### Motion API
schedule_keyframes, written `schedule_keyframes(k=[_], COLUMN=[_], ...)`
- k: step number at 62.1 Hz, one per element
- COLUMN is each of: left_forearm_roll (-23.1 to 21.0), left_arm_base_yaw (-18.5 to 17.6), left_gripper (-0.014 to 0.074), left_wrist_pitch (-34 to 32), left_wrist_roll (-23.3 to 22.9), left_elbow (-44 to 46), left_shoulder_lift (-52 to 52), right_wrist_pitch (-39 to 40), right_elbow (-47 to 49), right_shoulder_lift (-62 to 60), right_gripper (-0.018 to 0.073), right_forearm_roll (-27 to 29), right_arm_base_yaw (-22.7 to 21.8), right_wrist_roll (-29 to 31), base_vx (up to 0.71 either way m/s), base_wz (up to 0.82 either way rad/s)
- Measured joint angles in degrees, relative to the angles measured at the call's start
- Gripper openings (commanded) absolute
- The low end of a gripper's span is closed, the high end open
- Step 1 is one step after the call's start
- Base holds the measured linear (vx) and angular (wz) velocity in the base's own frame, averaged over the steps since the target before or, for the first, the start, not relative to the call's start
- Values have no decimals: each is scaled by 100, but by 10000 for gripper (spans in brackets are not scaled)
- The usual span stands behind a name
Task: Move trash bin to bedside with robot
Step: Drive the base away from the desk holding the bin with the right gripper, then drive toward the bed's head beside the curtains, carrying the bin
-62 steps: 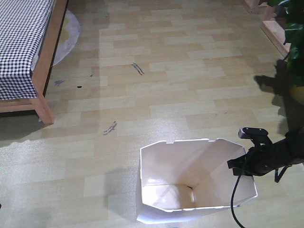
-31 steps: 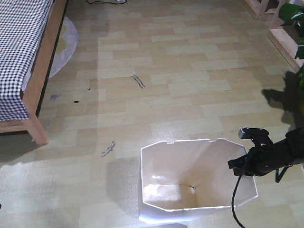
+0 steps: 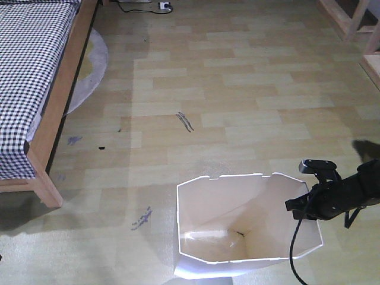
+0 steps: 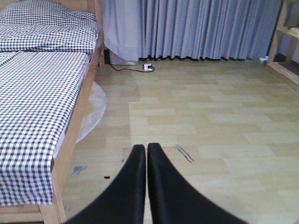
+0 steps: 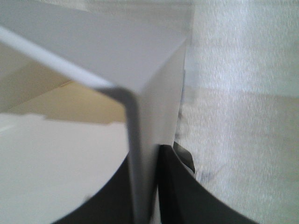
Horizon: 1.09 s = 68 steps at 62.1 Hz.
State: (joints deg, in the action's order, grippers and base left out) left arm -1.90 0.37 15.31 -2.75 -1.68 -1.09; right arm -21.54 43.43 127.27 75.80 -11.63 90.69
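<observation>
Held up off floor (image 3: 249, 107) low in front view, bin (image 3: 205, 217) was upright, well apart from bed (image 3: 29, 77) at upper left. Right gripper (image 5: 147, 179) pinched bin's right rim wall. Left gripper (image 4: 146, 151) was pressed together, empty, pointed toward curtain (image 4: 201, 28).
</observation>
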Motion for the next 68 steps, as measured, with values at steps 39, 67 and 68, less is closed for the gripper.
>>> schedule_keyframes(k=[39, 67, 68], left_forearm_roll=[0, 0, 0], left_arm_base_yaw=[0, 0, 0], left_gripper=[-6, -6, -6], left_wrist_pitch=[0, 0, 0], left_wrist_roll=[0, 0, 0], left_elbow=[0, 0, 0], left_shoulder_lift=[0, 0, 0], right_wrist_pitch=[-51, -35, -35], right_elbow=[0, 0, 0], right_shoulder_lift=[0, 0, 0], right_gripper=[-6, -6, -6], right_forearm_roll=[0, 0, 0], right_arm_base_yaw=[0, 0, 0], right_wrist_roll=[0, 0, 0], base_vx=[42, 43, 43], base_wz=[7, -1, 1])
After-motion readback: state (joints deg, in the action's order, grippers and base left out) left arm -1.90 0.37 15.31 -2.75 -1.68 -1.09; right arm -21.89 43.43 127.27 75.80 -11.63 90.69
